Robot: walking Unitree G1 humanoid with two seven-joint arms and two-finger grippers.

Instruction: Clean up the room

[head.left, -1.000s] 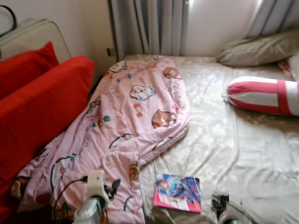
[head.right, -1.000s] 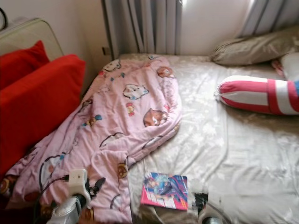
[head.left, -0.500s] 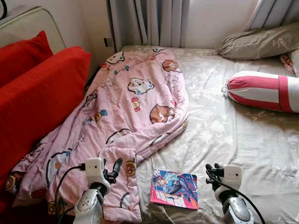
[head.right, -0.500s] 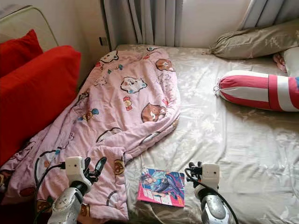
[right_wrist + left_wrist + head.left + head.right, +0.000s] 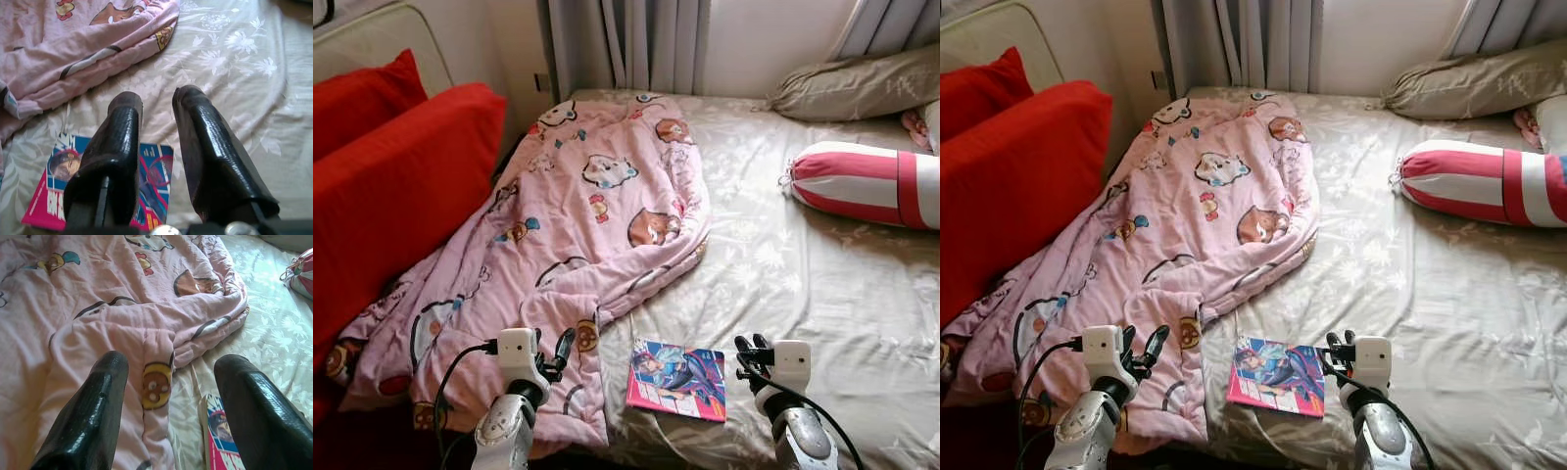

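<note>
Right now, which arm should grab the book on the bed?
Probably right: the right tool hovers open just beside the book, while the left tool sits over the pink blanket.

Pink cartoon-print blanket, beige floral sheet, red cushions, pink-and-blue book.

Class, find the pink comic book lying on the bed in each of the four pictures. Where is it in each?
Left eye view: comic book, bottom centre, between both grippers.
Right eye view: bottom centre.
Left wrist view: lower edge, beside one black finger.
Right wrist view: beyond the fingertips.
Shared landmark: the pink cartoon blanket beside it.
</note>
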